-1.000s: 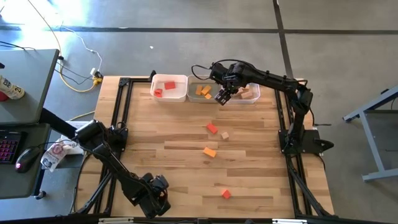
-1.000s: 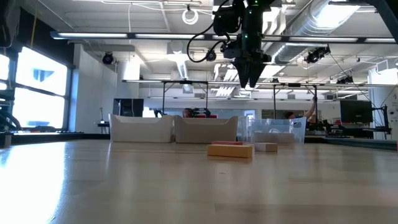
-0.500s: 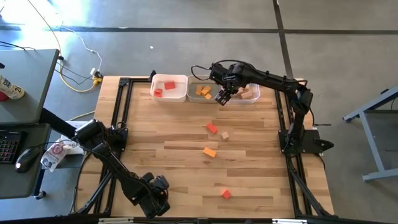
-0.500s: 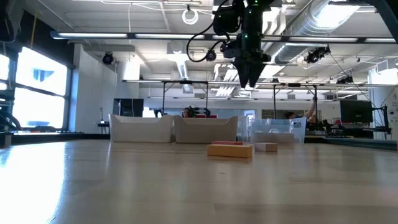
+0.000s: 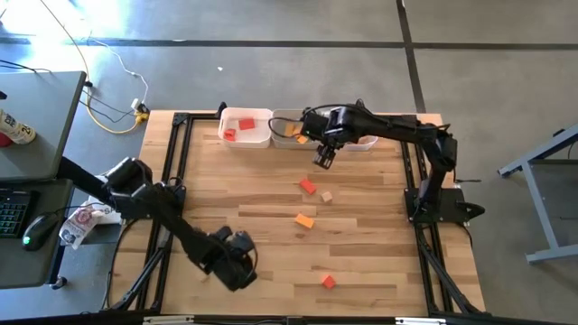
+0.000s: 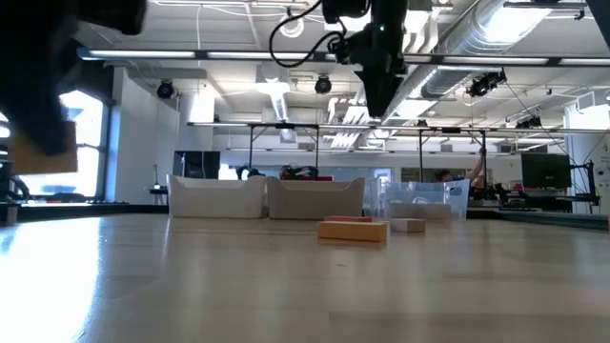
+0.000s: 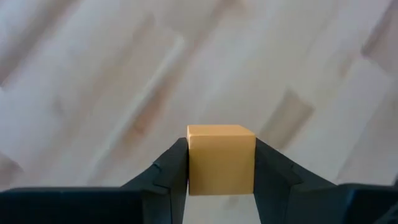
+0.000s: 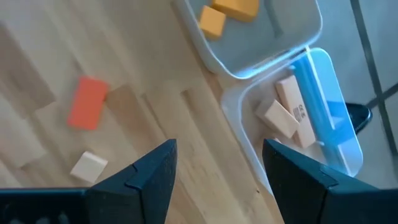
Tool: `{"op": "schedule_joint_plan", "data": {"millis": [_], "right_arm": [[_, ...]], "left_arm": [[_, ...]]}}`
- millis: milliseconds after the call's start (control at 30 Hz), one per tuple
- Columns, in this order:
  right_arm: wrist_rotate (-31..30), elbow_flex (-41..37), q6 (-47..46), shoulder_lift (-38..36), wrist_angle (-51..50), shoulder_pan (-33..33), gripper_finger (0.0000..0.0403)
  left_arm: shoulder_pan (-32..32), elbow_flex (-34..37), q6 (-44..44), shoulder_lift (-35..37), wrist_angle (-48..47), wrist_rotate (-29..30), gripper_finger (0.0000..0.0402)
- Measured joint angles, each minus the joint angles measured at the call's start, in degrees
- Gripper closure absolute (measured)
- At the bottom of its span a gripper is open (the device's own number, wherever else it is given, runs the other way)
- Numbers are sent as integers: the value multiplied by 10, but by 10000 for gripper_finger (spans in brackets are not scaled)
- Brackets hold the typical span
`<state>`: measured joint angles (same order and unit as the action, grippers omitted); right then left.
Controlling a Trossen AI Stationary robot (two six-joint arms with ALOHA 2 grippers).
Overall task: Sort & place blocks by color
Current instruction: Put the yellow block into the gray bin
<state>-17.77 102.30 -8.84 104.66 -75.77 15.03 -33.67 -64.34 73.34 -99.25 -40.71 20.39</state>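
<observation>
In the left wrist view my left gripper is shut on an orange-yellow cube. It hangs over the table's near left part. My right gripper is open and empty, above the table just near of the bins. In the right wrist view a red block and a pale cube lie flat on the wood to the left of its fingers. Further out lie an orange block and another red block. Red pieces, orange pieces and pale pieces lie in the three bins. My left gripper pinches the orange-yellow cube between its two fingers, one on each of two opposite side faces. The fingers point down at the wood. The cube is lifted clear of the table, its top face level.
Three bins stand in a row at the far edge: a white one, a grey one and a clear one. Black rails run along the table's sides. Bare wood lies between the two arms.
My left gripper has moved from the near edge toward the table's middle and right, and now shows at the left of the low view. My right gripper has moved from above the bins toward the near edge, over the wood beside them.
</observation>
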Motion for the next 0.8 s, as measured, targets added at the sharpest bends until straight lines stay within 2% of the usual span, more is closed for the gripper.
{"op": "schedule_joint_plan", "data": {"millis": [367,800], "right_arm": [[-22,0,18,-6,-7,-24,179],[-115,0,29,-6,-1,-14,179]], "left_arm": [[131,0,-196,73,2,34,288],[300,0,-401,112,41,43,287]]}}
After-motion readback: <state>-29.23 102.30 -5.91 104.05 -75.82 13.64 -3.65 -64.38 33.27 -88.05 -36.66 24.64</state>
